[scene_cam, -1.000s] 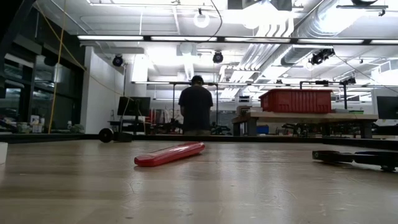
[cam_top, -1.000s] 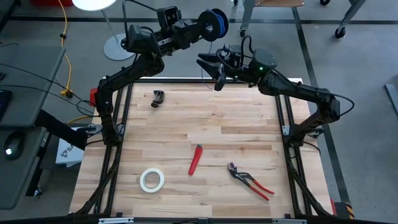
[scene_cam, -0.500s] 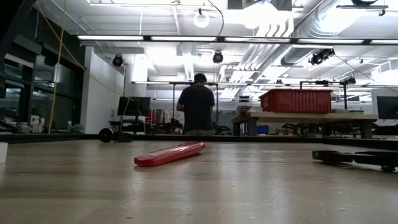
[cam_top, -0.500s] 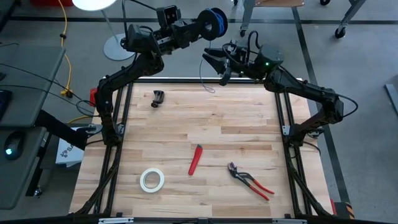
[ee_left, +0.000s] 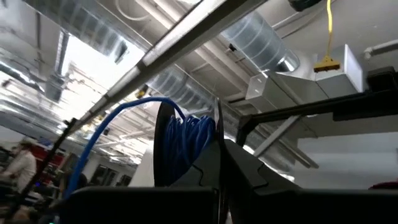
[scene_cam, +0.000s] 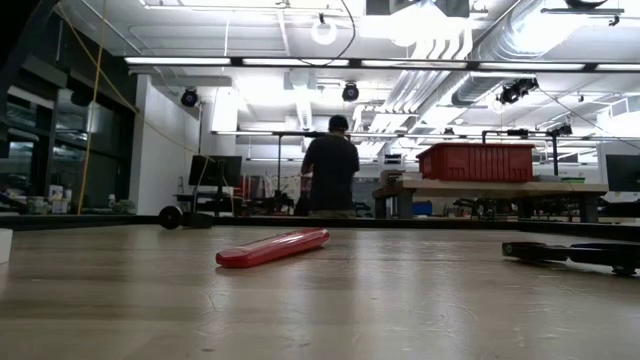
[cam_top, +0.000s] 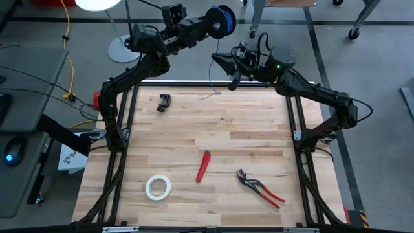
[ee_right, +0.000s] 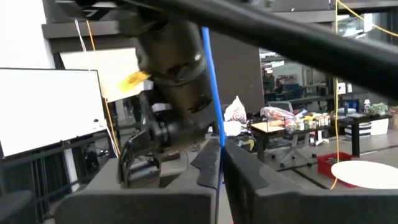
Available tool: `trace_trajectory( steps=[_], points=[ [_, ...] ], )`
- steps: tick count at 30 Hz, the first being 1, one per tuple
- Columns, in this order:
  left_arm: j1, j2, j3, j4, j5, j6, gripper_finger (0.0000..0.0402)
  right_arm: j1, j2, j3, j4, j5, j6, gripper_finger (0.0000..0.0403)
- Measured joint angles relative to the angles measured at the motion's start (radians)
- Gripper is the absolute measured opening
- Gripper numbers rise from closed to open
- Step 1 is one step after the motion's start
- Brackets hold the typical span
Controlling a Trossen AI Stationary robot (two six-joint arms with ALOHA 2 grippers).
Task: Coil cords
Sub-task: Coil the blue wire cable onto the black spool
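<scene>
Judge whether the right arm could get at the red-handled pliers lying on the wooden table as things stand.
Probably not at once: the right gripper is shut on the thin blue wire above the table's far edge. The red-handled pliers lie uncovered on its side, so nothing blocks them.

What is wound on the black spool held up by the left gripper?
Blue wire is coiled on the spool clamped in the left gripper. One strand runs off to the right gripper, which is shut on it. The spool's flanges hide the inner turns.

1. A white tape roll lies at seven o'clock on the wooden table.
2. A red tool sits near centre.
3. Red-handled pliers lie at five o'clock.
4. A small black clip rests at eleven o'clock.
</scene>
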Motion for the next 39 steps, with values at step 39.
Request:
trace_trajectory(
  steps=[39],
  points=[
    [0.276,-0.010,0.000,-0.355,0.248,0.159,0.0000,0.050,-0.132,0.000,-0.292,-0.020,-0.001,0.0000]
  ],
)
